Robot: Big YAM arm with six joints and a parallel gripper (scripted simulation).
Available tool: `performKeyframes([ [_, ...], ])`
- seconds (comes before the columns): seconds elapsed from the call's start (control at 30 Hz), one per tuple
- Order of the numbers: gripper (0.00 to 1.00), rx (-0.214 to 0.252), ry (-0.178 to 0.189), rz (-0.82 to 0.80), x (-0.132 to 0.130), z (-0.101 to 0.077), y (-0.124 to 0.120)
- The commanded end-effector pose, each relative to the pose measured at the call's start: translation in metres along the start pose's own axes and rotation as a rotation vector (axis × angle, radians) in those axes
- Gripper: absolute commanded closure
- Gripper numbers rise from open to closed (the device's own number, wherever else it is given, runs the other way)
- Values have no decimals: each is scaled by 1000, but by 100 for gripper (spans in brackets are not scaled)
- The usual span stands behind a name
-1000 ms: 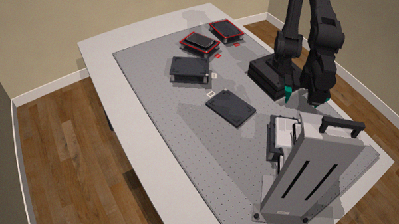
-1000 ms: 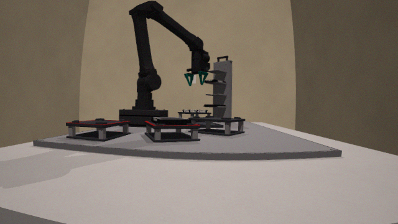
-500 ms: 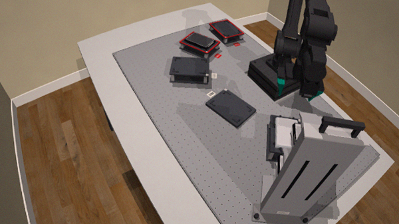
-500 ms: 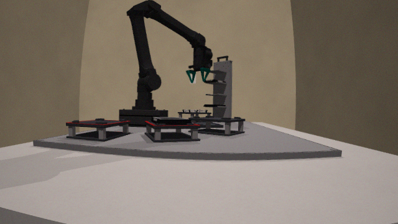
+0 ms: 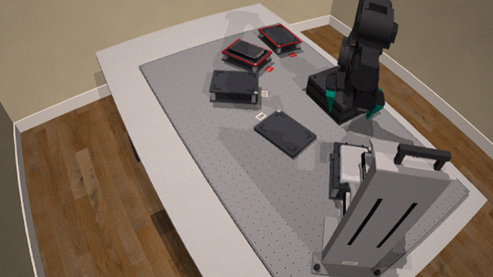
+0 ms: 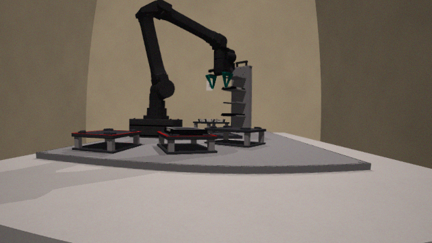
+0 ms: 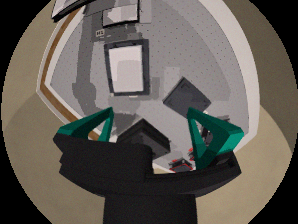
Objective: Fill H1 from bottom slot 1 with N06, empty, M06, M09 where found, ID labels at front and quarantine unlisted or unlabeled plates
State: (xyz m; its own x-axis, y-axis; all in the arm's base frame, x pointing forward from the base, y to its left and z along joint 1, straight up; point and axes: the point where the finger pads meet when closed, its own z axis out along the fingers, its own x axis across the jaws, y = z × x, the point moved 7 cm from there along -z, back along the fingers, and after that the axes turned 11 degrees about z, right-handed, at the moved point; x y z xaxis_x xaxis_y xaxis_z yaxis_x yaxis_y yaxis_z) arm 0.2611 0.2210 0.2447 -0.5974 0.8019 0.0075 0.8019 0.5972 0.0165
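H1 [image 5: 391, 216], the grey plate hotel with a black handle and two dark slots on its panel, stands at the near right of the deck. A white-topped plate [image 5: 350, 164] lies on a low nest in front of it. The gripper [image 6: 219, 80] hangs in front of its top shelves, green fingers spread wide, holding nothing.

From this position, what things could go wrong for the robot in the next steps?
1. The open, empty hand hangs close to the front of the plate hotel. Moving toward it carelessly may knock a shelf edge.
2. A white plate lies on a nest in front of the hotel. A bump from above might tilt it or push it crooked.
3. One red-rimmed nest already carries a dark plate; only the other red-rimmed nest looks free, so a wrong choice would stack plates.
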Motion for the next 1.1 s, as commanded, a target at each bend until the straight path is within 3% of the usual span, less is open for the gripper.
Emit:
performKeyframes([
  [0.0,0,-80,9,-21,-13,-10,-3],
  [0.2,0,-179,25,-22,-34,-10,-15],
  [0.3,0,-185,28,-22,-38,-7,-15],
  [0.77,0,-423,63,-26,-87,-7,-43],
  [0.87,0,-423,70,-24,-91,-2,-43],
  [1.07,0,-537,83,-28,-96,-4,-52],
])
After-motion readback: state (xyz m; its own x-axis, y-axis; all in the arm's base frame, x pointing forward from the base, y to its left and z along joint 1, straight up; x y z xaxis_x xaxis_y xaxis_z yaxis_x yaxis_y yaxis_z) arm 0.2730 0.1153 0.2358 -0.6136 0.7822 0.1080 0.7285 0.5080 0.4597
